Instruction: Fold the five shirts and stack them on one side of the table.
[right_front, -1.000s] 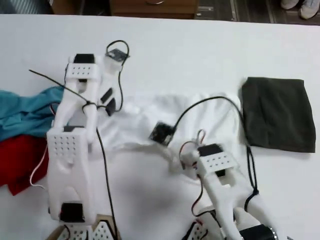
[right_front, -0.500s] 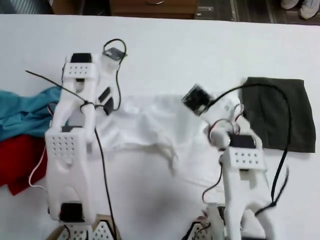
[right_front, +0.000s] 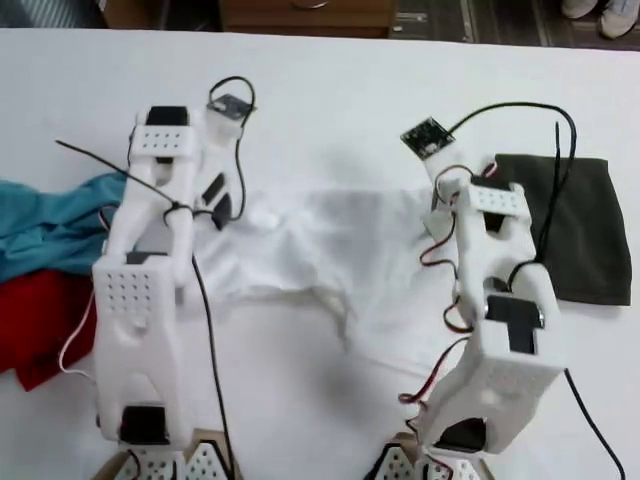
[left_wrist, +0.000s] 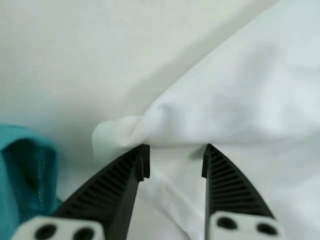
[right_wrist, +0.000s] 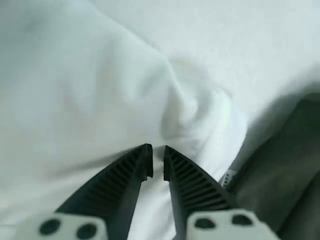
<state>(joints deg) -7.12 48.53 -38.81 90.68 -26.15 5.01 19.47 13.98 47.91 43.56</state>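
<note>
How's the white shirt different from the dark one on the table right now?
The white shirt lies spread out and rumpled in the middle of the table; the dark shirt is folded into a neat rectangle at one side. The white shirt covers more of the table than the dark shirt. The white shirt nearly blends into the table, while the dark shirt stands out. Both lie on the table, side by side.

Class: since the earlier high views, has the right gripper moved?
Yes. The right gripper went from the white shirt's near edge to its far corner beside the folded dark green shirt.
</note>
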